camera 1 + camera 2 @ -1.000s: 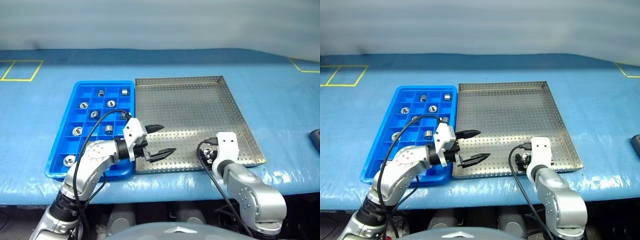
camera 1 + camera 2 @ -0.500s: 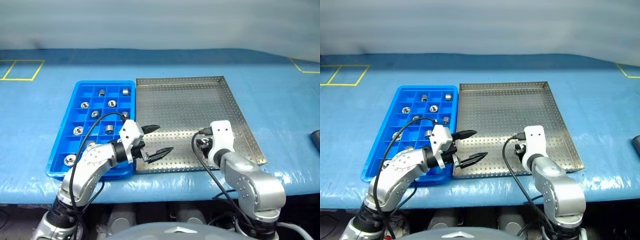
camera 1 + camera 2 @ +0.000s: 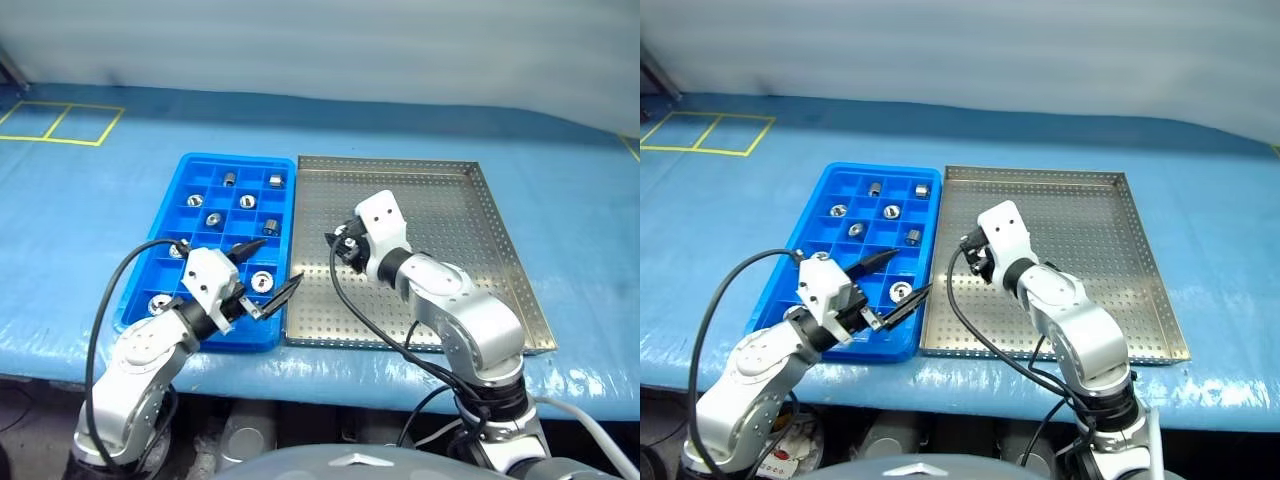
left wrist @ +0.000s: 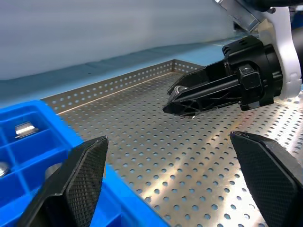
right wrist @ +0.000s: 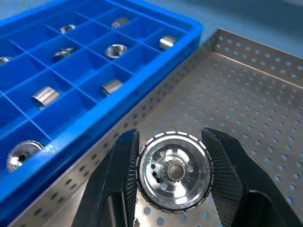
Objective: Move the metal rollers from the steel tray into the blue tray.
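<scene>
My right gripper point(image 5: 171, 156) is shut on one metal roller point(image 5: 173, 171), a shiny flanged disc with a central hole. It hangs above the left part of the steel tray point(image 3: 440, 230), near the blue tray point(image 3: 240, 158). The left wrist view has this right gripper point(image 4: 177, 101) with the roller point(image 4: 179, 88) at its tip. Several more metal rollers point(image 3: 249, 201) lie in the blue tray's compartments. My left gripper point(image 3: 278, 262) stands open and holds nothing, over the blue tray's front right corner; its fingers point(image 4: 75, 179) straddle the edge between the two trays.
Both trays sit side by side on a blue table cover. Yellow tape squares point(image 3: 60, 122) mark the far left. A black cable point(image 3: 350, 320) loops from my right wrist over the steel tray's front. The table's front edge runs just below the trays.
My right gripper shut on a roller near the steel tray's front, lifted it and carried it left toward the blue tray. My left gripper drew left over the blue tray. The camera turned.
</scene>
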